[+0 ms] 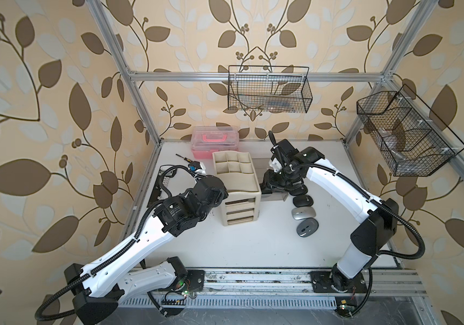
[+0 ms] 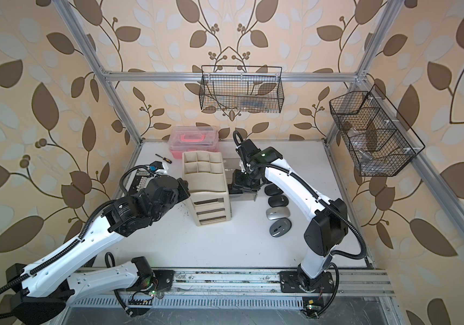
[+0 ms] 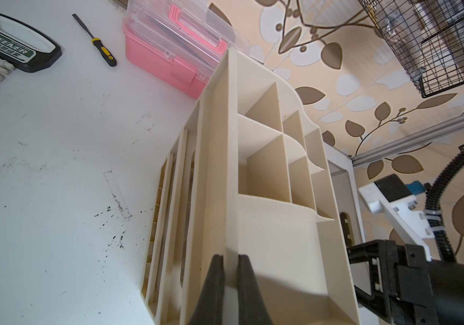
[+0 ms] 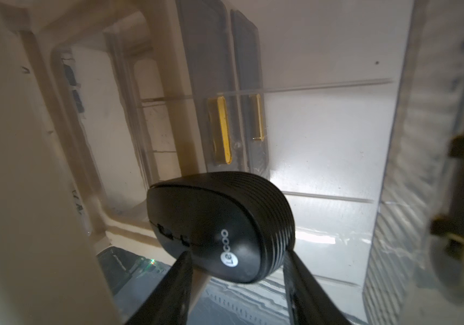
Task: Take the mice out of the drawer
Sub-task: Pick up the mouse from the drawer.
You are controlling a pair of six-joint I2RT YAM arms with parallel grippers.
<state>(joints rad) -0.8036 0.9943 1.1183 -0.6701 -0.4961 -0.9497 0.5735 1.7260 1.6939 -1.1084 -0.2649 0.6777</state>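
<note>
The step in hand looked to be the lifting of one more mouse out of the drawer. A beige plastic drawer organiser (image 1: 238, 180) stood in the middle of the white desk (image 1: 253, 247), and its clear plastic drawer (image 4: 323, 135) stuck out to the right. Inside the drawer was a matte black oval mouse (image 4: 219, 222), with the right gripper (image 4: 236, 253) reaching in around its rear end. The jaws stood spread, one tip at each flank of the mouse. Whether they pinched it or only stood beside it could not be told. The left gripper (image 3: 229, 257) had its jaws pressed onto the thin upper wall of the organiser at its left edge, apparently to steady the unit.

Four mice were already out on the desk, in a row just right of the drawer that ran toward the near side: a black mouse (image 2: 272, 190), a second black mouse (image 2: 278, 201), a silver-grey mouse (image 2: 277, 213) and a darker grey mouse (image 2: 280, 227). Whether any other mouse was in the drawer could not be seen.

The next move probably called for a firm pinch across the ribbed, rounded flanks, which looked apt to slip. The mouse would then need a lift clear of the drawer wall and a carry to a free spot by the row, without knocking its neighbours.
</note>
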